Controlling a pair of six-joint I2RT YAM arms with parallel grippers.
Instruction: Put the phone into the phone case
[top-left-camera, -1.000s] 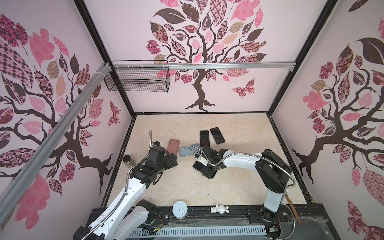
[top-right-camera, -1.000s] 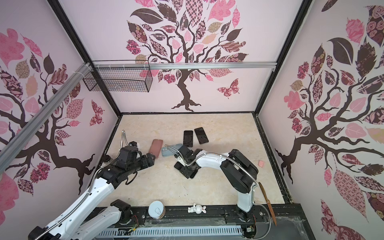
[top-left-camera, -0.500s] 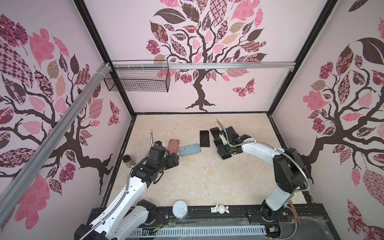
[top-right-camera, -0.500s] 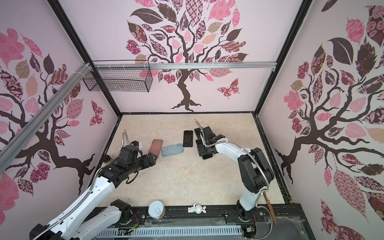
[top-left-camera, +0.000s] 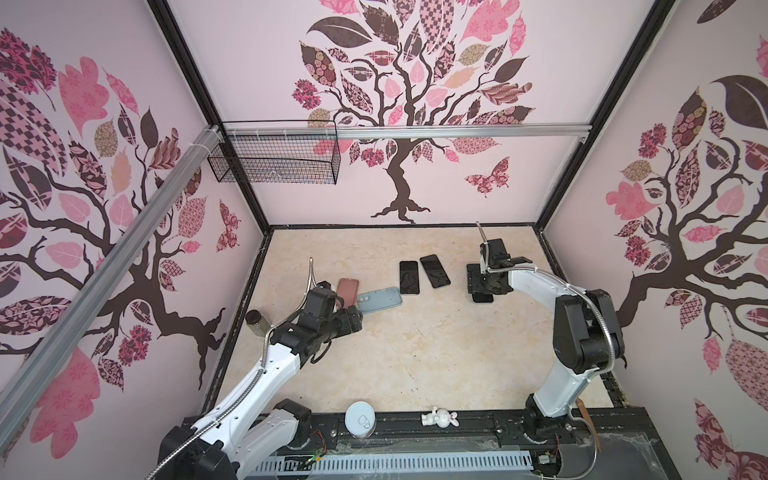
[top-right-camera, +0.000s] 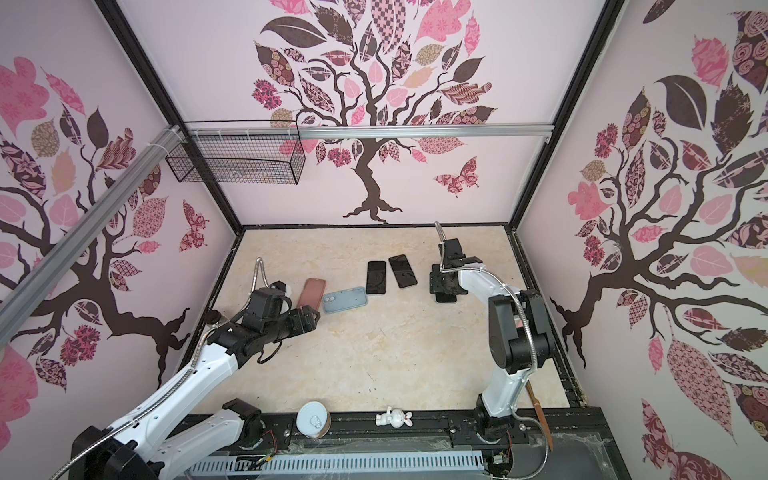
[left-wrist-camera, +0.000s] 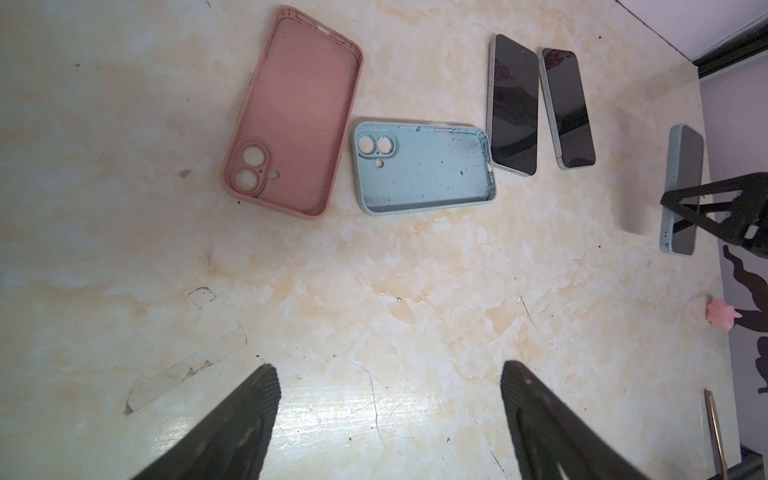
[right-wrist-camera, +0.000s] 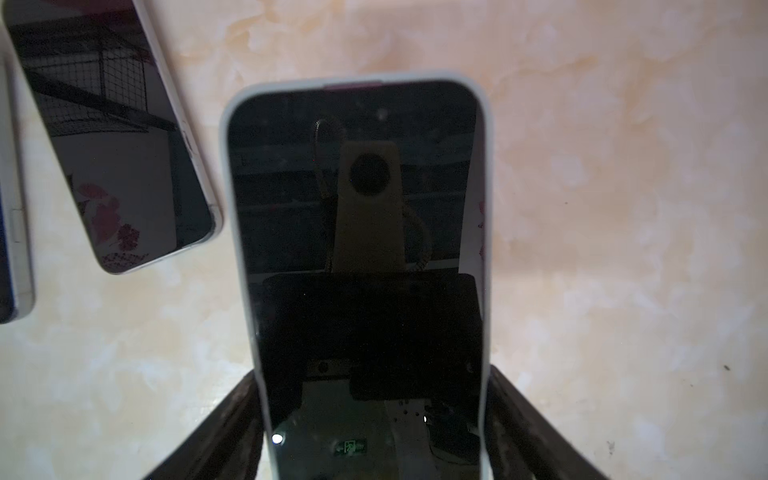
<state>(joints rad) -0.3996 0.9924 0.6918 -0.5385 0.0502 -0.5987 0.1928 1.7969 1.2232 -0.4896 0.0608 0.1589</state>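
Right gripper (right-wrist-camera: 374, 378): clamping cased phone (right-wrist-camera: 357, 208) by its long edges | left gripper (left-wrist-camera: 388, 372): gaping wide, gripping nothing, hovering short of empty blue case (left-wrist-camera: 424, 170)

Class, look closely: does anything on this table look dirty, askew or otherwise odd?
Yes. The blue case is speckled with dark spots inside and lies roughly crosswise to the pink case beside it. Nothing looks spilled or broken.

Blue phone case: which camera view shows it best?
The left wrist view: the blue phone case lies close and whole, its empty inside and camera holes clear. In both top views it is small. The right wrist view misses it.
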